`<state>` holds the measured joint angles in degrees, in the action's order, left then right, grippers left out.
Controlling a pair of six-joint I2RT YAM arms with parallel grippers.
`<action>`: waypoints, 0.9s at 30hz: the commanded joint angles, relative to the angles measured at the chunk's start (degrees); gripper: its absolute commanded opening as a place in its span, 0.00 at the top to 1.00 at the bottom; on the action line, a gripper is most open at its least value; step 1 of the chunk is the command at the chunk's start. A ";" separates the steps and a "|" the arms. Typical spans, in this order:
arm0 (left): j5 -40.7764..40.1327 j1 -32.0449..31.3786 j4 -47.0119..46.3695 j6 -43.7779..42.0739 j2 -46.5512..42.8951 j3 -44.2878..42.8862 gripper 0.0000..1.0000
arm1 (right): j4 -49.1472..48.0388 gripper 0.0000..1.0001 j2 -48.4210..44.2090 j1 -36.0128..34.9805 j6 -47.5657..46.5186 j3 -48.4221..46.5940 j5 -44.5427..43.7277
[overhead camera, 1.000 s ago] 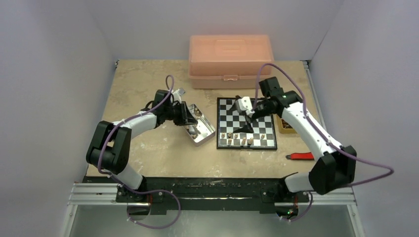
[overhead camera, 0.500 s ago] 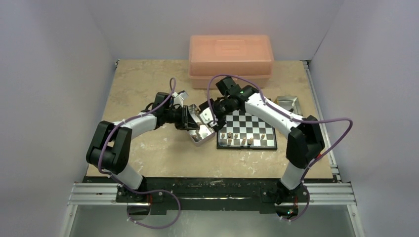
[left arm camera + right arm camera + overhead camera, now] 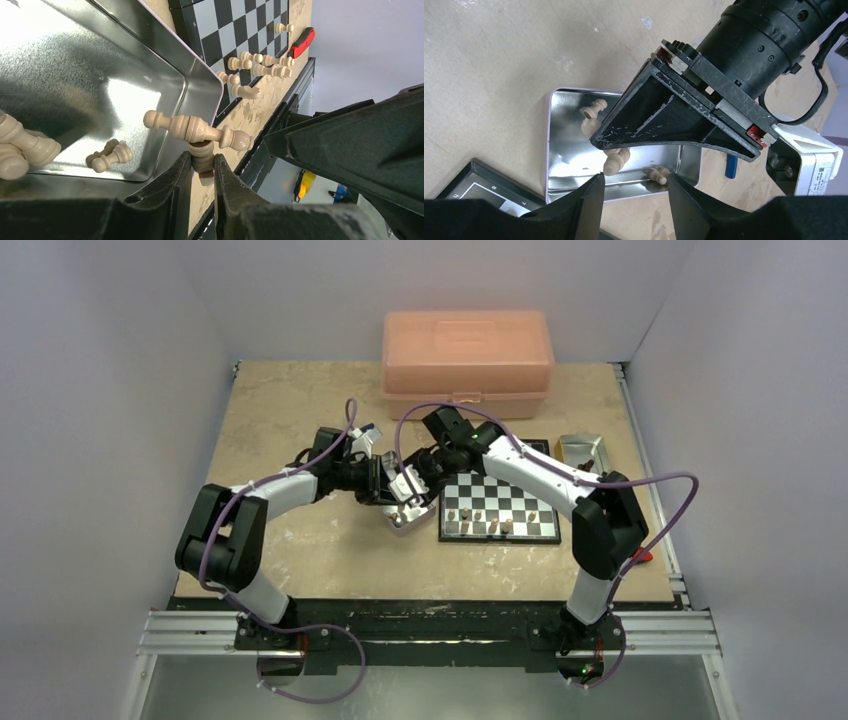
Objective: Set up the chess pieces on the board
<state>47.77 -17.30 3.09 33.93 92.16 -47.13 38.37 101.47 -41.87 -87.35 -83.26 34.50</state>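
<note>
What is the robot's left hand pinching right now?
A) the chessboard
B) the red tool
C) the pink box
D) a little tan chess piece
D: the left wrist view shows the left gripper with a tan chess piece squeezed between its fingers, right at the edge of the metal tin.

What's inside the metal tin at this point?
Loose light tan chess pieces lie in the tin; at least three show from the right wrist. The left gripper reaches in and covers part of the floor, so any pieces beneath it cannot be seen.
</note>
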 commanded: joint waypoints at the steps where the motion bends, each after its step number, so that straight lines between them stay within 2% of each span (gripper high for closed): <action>1: 2.14 0.42 -1.33 0.65 0.83 -0.08 1.00 | -2.51 0.48 0.91 -0.80 1.30 0.77 -2.10; 13: 3.83 0.42 -4.43 2.51 1.01 0.36 1.00 | -4.27 0.49 1.23 -1.71 1.37 2.53 -3.82; 17: 4.15 0.42 -4.94 2.97 1.00 0.52 1.00 | -4.89 0.53 1.52 -1.89 2.10 2.67 -4.28; 23: 4.34 0.42 -5.02 2.94 1.17 0.57 1.00 | -5.32 0.63 1.71 -1.88 3.01 2.65 -4.77; 27: 4.35 0.42 -4.98 2.98 1.19 0.55 1.00 | -5.35 0.76 1.88 -1.90 3.48 2.58 -5.36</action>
<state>50.46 -17.30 0.47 36.86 93.03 -46.98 34.37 102.80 -43.46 -85.06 -80.97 30.11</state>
